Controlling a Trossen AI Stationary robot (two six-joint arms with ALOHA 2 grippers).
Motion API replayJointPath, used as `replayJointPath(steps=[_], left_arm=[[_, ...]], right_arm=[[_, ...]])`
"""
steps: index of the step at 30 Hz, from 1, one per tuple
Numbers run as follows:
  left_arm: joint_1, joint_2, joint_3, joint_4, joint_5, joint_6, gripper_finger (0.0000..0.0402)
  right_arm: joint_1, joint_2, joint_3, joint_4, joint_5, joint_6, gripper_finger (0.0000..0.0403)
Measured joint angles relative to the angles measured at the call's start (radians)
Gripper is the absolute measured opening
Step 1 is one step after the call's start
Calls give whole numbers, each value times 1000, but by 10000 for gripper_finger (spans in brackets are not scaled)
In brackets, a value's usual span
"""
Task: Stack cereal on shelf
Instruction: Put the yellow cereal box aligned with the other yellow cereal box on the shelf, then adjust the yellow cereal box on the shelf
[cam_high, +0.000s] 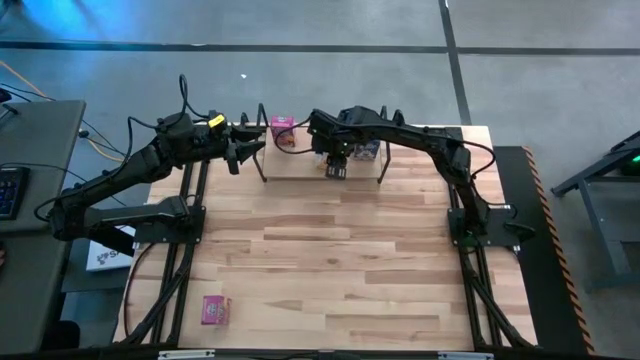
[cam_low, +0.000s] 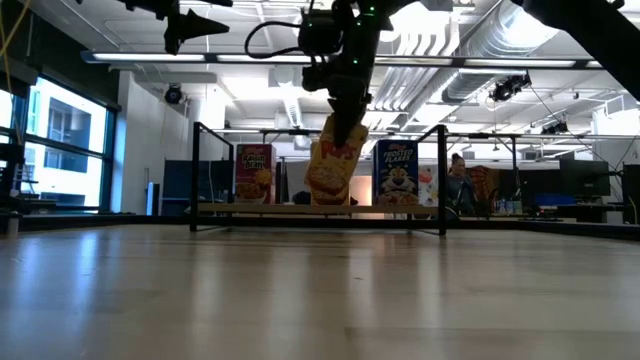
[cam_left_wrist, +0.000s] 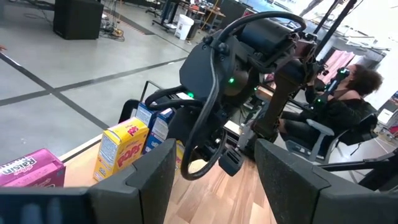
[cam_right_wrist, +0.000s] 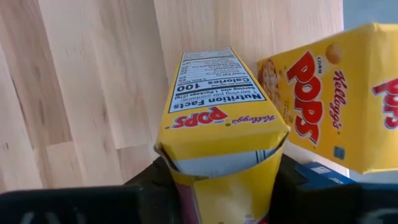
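My right gripper (cam_high: 336, 167) is over the front of the shelf (cam_high: 300, 170) at the table's far edge, shut on a yellow cereal box (cam_low: 335, 170). On the shelf stand a pink box (cam_low: 255, 173), a blue box (cam_low: 397, 178) and a second yellow box (cam_right_wrist: 336, 93). Another pink box (cam_high: 215, 310) lies on the table near its near left corner. My left gripper (cam_high: 240, 152) hovers open and empty by the shelf's left end, raised above it in the low view (cam_low: 185, 25). My right gripper pinches the yellow box's top end (cam_right_wrist: 221, 158) between its two fingers (cam_right_wrist: 298, 186), and the cardboard there is dented in. The fingers come from above, pointing down. The box hangs below them, slightly tilted; whether its lower end (cam_low: 330, 200) touches the shelf board, I cannot tell.
Black wire uprights (cam_low: 441, 180) stand at each end of the shelf. The wood tabletop (cam_high: 330, 260) spreads in front of it. Arm bases sit at the table's left (cam_high: 170, 215) and right (cam_high: 480, 220) sides. A person (cam_left_wrist: 348, 93) sits beyond the table.
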Motion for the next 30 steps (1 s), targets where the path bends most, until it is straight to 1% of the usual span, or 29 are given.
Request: replayJointPath(steps=[3,9,13,18,25,30], left_arm=[[0,0,0,0,0,0,209],[0,0,0,0,0,-1,209],[0,0,0,0,0,-1,209],[0,0,0,0,0,0,209],[0,0,0,0,0,0,209],[0,9,0,0,-2,0,209]], right_arm=[[-3,0,0,-3,-2,4,141],[-4,0,0,-5,-2,-14,193],[-7,0,0,5,-5,-27,212],[-7,0,0,33,-4,-34,216],[-9,0,0,33,36,-108,216],[-9,-1,0,33,38,-143,216]])
